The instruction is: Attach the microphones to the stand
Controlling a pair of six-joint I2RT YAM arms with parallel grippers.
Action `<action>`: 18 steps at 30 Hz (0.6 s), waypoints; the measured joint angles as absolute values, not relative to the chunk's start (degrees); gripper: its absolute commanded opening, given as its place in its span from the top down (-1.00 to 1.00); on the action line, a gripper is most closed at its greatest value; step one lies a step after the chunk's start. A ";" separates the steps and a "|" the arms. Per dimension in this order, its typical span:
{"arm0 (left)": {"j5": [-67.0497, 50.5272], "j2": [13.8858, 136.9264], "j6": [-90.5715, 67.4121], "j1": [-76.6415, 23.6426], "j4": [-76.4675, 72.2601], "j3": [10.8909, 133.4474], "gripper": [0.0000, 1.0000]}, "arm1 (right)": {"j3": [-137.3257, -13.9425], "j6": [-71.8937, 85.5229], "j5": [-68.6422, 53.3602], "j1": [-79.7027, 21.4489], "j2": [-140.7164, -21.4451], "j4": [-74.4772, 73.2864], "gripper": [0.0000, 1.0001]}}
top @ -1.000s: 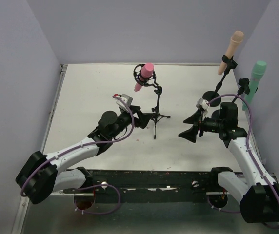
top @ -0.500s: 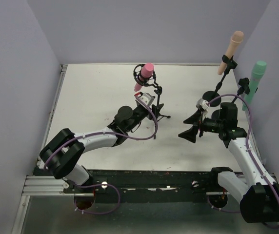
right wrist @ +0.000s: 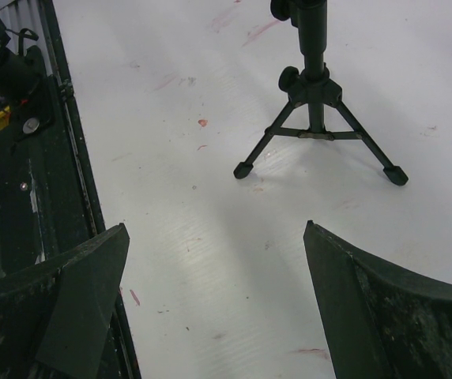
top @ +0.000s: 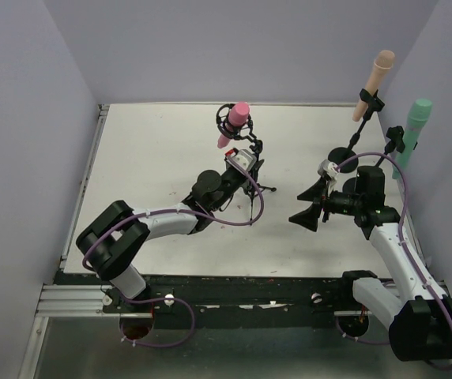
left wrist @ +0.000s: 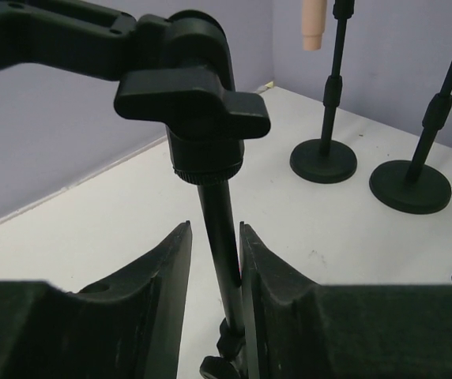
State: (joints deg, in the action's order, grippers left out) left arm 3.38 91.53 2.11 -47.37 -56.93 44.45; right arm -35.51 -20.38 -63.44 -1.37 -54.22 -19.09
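The pink microphone (top: 236,118) sits in the clip atop the small tripod stand (top: 255,175) at mid-table. My left gripper (top: 247,163) reaches around that stand's thin black pole (left wrist: 220,237) just below its knob joint (left wrist: 197,99). Its jaws are narrowed; the right finger (left wrist: 264,264) touches the pole and a slim gap stays at the left finger (left wrist: 167,264). The peach microphone (top: 378,75) and the teal-green microphone (top: 416,126) stand clipped on two round-based stands at the far right. My right gripper (top: 305,205) hovers wide open over bare table, facing the tripod's legs (right wrist: 314,130).
Two round stand bases (left wrist: 323,162) (left wrist: 410,185) sit on the white table beyond the pole. The black front rail (right wrist: 52,134) runs along the table's near edge. Lilac walls close in the table (top: 155,150) on three sides.
My left arm has swung right and forward to the tripod stand, and its jaws have narrowed around the pole. The right arm has not moved.
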 measured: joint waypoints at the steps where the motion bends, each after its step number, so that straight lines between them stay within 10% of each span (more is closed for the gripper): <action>1: 3.36 91.66 2.17 -47.37 -56.99 44.56 0.34 | -35.51 -20.40 -63.44 -1.37 -54.22 -19.11 -1.00; 8: 2.94 92.29 1.80 -47.51 -57.43 45.01 1.00 | -35.51 -20.40 -63.44 -1.37 -54.22 -19.11 -1.00; 18: 2.09 88.66 4.58 -42.96 -56.07 42.54 1.00 | -35.51 -20.43 -63.42 -1.37 -54.22 -19.14 -1.00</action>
State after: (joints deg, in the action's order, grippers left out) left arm 2.09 88.66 4.58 -42.96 -56.07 42.54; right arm -35.51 -20.43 -63.42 -1.37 -54.22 -19.14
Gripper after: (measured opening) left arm 0.189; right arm 0.998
